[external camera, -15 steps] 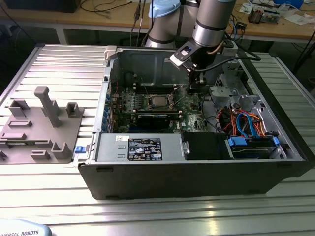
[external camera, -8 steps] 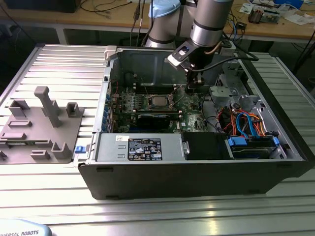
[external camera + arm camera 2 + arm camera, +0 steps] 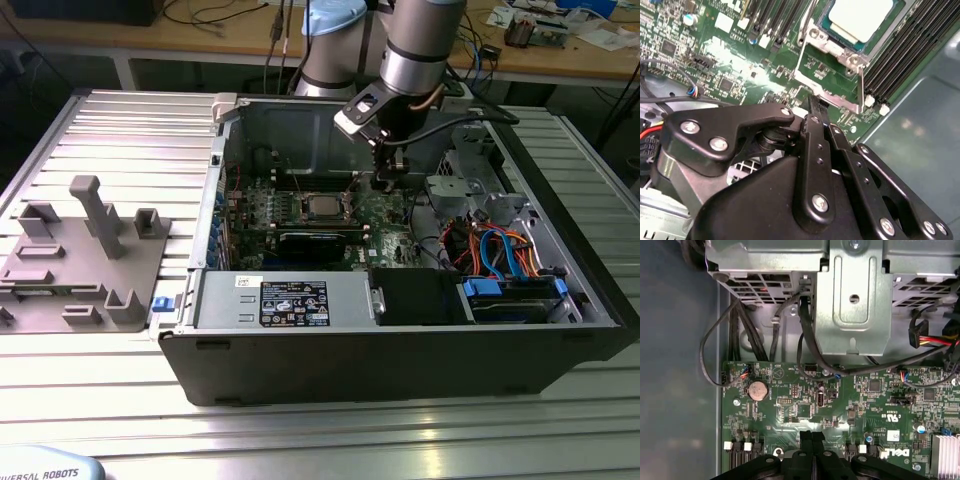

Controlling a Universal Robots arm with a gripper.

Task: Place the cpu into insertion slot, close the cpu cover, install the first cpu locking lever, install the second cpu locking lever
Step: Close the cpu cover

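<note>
The cpu (image 3: 320, 206) (image 3: 860, 17) lies flat in the insertion slot (image 3: 300, 207) on the green motherboard (image 3: 865, 405), silvery top up. The cpu cover (image 3: 832, 46) stands open beside it as a metal frame. A thin wire locking lever stands raised from the socket. My gripper (image 3: 385, 182) (image 3: 816, 107) (image 3: 812, 436) hangs low over the board just to the exterior view's right of the socket. Its black fingers are pressed together with nothing between them, the tips close to the socket's metal edge.
Long black memory slots (image 3: 900, 60) run beside the socket. A metal drive cage (image 3: 855, 300) with black cables stands past the board's edge. A black card (image 3: 320, 243), the power supply (image 3: 285, 300) and a cabled drive bay (image 3: 510, 290) fill the case. A grey fixture (image 3: 90, 250) sits outside.
</note>
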